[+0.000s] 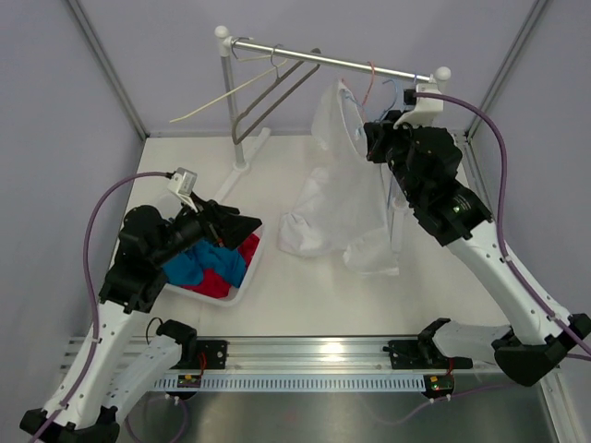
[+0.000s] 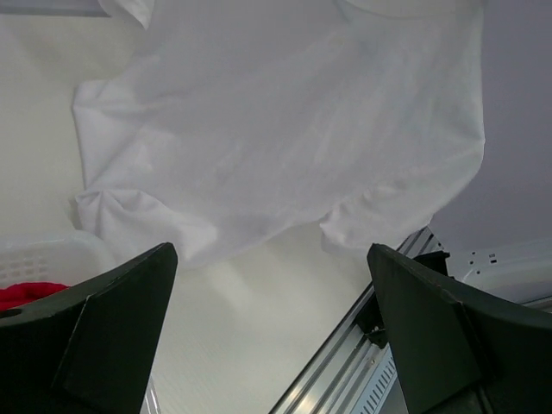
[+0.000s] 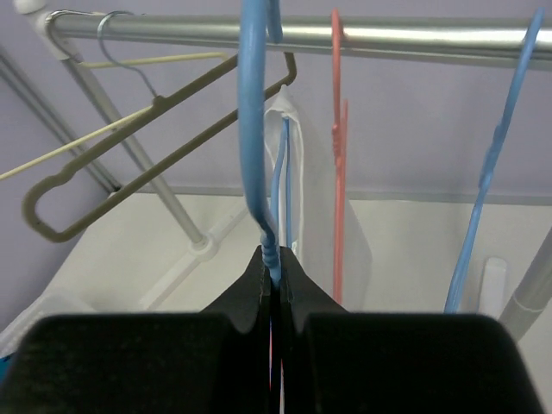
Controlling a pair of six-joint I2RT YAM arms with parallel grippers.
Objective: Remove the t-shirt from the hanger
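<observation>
Status: not done, shirt still on the hanger.

- Near-left of the bench (image 1: 305,295): left gripper (image 1: 233,223) hung over the basket (image 1: 254,263), jaws spread as wide as they go, holding nothing. It was well apart from the shirt.
- Mid-bench, right of centre: t-shirt (image 1: 337,203) had its lower half pooled on the surface. Its top ran up to the far-right corner, where the collar end sat on the blue hanger (image 3: 253,129).
- Far edge: right gripper (image 3: 278,272) was pinched fully closed on that hanger's neck, just under the rail (image 1: 351,63). The hook looked off the rail.

Left to do, by my read: steady the hanger, bring the left arm across, pull the shirt clear of the hanger arms, then drop it.

Counts:
- 1 basket, with red cloth (image 1: 242,251) and blue cloth (image 1: 189,268) in it. Couldn't tell how many garments.
- 1 white t-shirt.
- 2 grippers.
- 1 rail.
- 5 hangers as far as I could make out: the gripped blue one, coral (image 3: 337,129), light blue (image 3: 492,164), taupe (image 3: 159,105), cream (image 1: 217,99). Only the gripped one carried anything.
</observation>
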